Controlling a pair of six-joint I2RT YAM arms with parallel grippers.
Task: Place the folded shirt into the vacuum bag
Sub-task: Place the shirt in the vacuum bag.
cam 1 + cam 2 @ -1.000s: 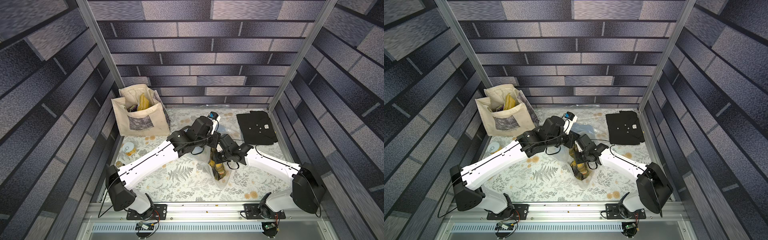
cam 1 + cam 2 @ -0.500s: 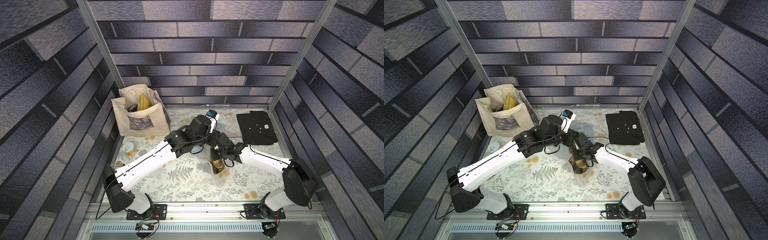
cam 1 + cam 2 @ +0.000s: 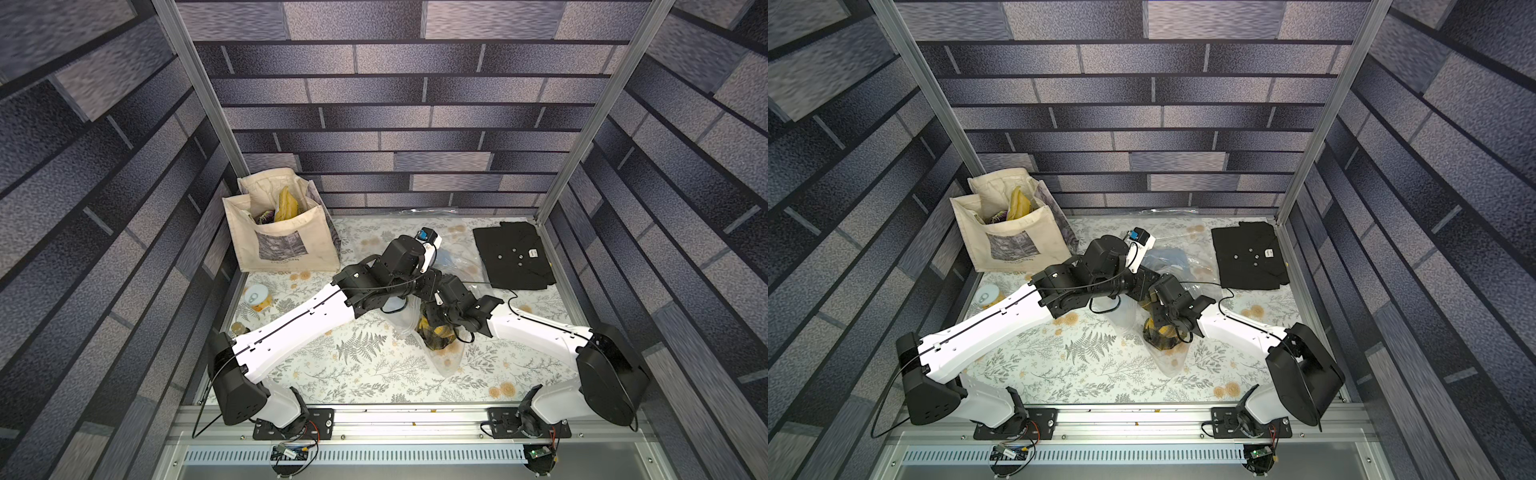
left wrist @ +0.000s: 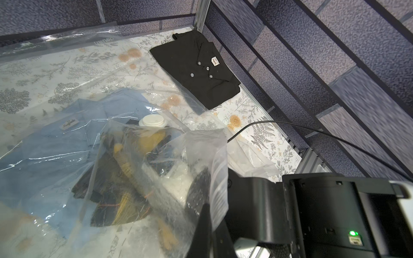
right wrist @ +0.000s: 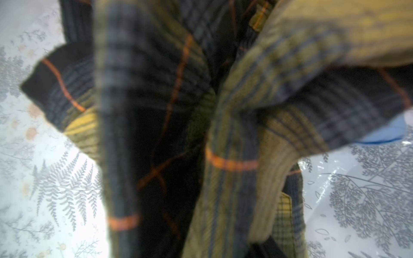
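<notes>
Plaid shirt (image 3: pixel 434 332), yellow and dark with orange threads, sits bunched inside a raised pocket of the bag (image 3: pixel 445 362), mid-table, under both arms' wrists. The left gripper (image 4: pixel 204 201) is clamped on the bag's ribbed mouth strip, lifting that edge so the clear plastic drapes around the shirt. The right gripper (image 3: pixel 435 316) reaches down through the mouth from the right. Its wrist view is filled by blurred cloth just ahead of it, and its jaws stand about half open and are closing, but I cannot tell whether they grip the shirt yet.

The coming move turns on one relation. The shirt lies straight below and ahead of the right gripper, its long axis running from the held mouth down toward the near edge of the table (image 3: pixel 353 365), along the line of that gripper's reach. The right arm is the nearer one to it, while the left holds only plastic. I judge the shirt nearly or fully in, but the next move is probably the right gripper closing on it, without dragging cloth out through the mouth.

Beyond the pocket the bag spreads flat toward the far wall, with a blue shirt (image 4: pixel 55 143) inside it and the white cap (image 4: pixel 152 120) just beside the plaid cloth. A black shirt (image 3: pixel 513 259) lies folded at the far right, outside the bag, and a tote (image 3: pixel 282 241) stands far left
</notes>
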